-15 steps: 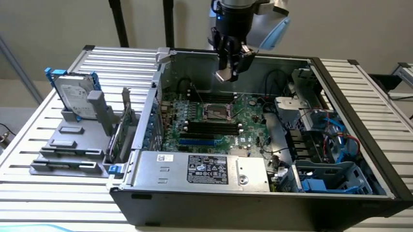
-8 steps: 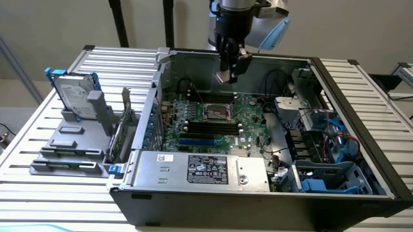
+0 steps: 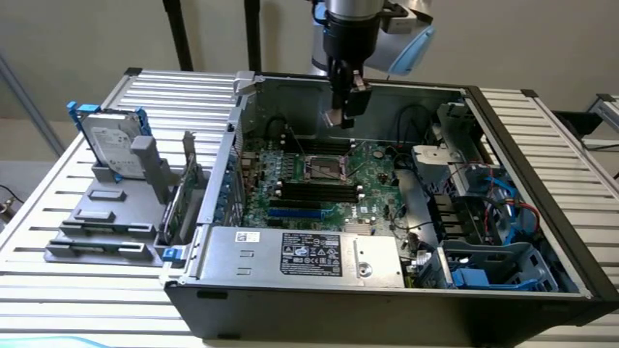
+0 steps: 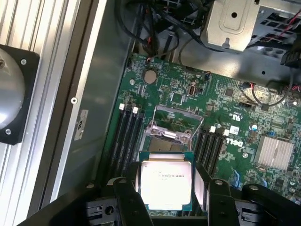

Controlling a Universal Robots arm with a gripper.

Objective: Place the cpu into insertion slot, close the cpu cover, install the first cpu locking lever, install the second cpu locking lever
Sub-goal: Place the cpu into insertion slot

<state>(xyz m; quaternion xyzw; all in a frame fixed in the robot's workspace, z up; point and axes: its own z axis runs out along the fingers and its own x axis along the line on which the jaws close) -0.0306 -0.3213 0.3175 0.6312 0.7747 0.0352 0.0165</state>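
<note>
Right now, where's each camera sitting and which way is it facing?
Exterior view: off the arm, raised, looking down into the open computer case; the arm and tool hang over the motherboard.
Wrist view: on the wrist, looking down past the tool's fingers, which grip the cpu, onto the motherboard.
Shared: the cpu socket, the memory sticks and the tool.

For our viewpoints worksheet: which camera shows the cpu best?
The wrist view: the cpu is close and face-on, held in the pincer. The exterior view shows a tiny pale patch at the pincer's tip.
</note>
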